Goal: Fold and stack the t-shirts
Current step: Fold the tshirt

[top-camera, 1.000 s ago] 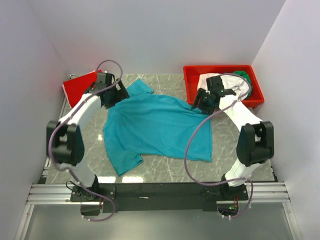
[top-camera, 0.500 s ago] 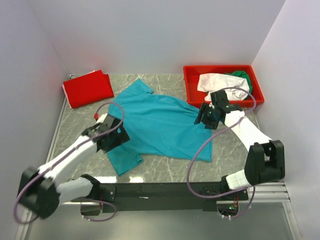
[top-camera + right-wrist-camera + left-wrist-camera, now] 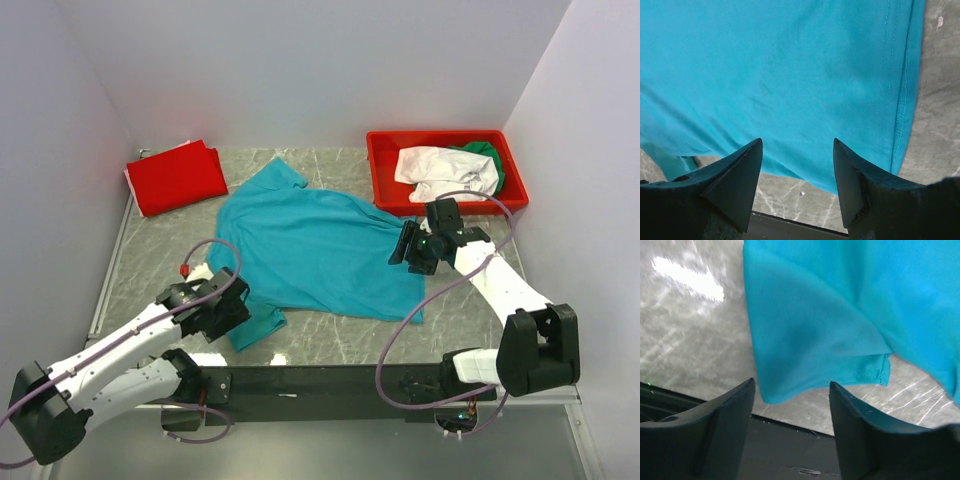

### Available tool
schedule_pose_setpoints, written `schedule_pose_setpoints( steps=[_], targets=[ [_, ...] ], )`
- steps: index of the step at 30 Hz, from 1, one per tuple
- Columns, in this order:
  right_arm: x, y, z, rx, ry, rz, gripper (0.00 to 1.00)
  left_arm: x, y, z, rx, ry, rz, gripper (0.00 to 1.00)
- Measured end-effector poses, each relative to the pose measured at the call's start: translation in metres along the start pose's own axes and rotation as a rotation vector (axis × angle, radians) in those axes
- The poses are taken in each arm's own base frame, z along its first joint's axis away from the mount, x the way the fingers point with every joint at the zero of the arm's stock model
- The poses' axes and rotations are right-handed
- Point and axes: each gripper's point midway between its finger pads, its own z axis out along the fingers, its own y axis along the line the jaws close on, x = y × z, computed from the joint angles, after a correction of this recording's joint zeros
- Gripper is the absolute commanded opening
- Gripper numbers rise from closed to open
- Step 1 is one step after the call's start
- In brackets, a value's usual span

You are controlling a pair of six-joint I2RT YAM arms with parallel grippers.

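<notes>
A teal t-shirt [image 3: 320,250] lies spread flat mid-table. Its near-left sleeve [image 3: 815,330] shows in the left wrist view, with its corner just beyond my left gripper [image 3: 791,390]. That gripper [image 3: 228,310] hangs low at the sleeve, jaws open, nothing between them. My right gripper [image 3: 408,245] hovers over the teal shirt's right side, open and empty. In the right wrist view the teal cloth [image 3: 790,75] and its stitched hem fill the frame above the right gripper [image 3: 797,145]. A folded red t-shirt [image 3: 178,177] lies at the back left. A white t-shirt [image 3: 440,168] and a green t-shirt [image 3: 488,152] sit crumpled in the bin.
The rigid red bin [image 3: 437,134] stands at the back right, just behind my right arm. Grey marble table [image 3: 470,300] shows to the right of the teal shirt. A black rail [image 3: 320,378] runs along the near edge; white walls close in on three sides.
My left arm swung from the back left near the red shirt down to the teal shirt's near-left sleeve, jaws narrowing somewhat. My right gripper moved from the bin's front nearer, over the shirt's right side.
</notes>
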Motion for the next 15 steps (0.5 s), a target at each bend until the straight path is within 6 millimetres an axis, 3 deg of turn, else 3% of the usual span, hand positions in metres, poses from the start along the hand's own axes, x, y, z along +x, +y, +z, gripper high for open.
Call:
schedule_pose_setpoints(
  steps=[3, 15],
  targets=[
    [0.0, 0.001, -0.004, -0.006, -0.009, -0.015, 0.65, 0.01, 0.0, 0.0, -0.014, 0.019, 0.01, 0.59],
    [0.0, 0.006, -0.007, -0.04, -0.005, -0.042, 0.64, 0.05, 0.016, 0.01, -0.129, 0.078, 0.036, 0.5]
  ],
)
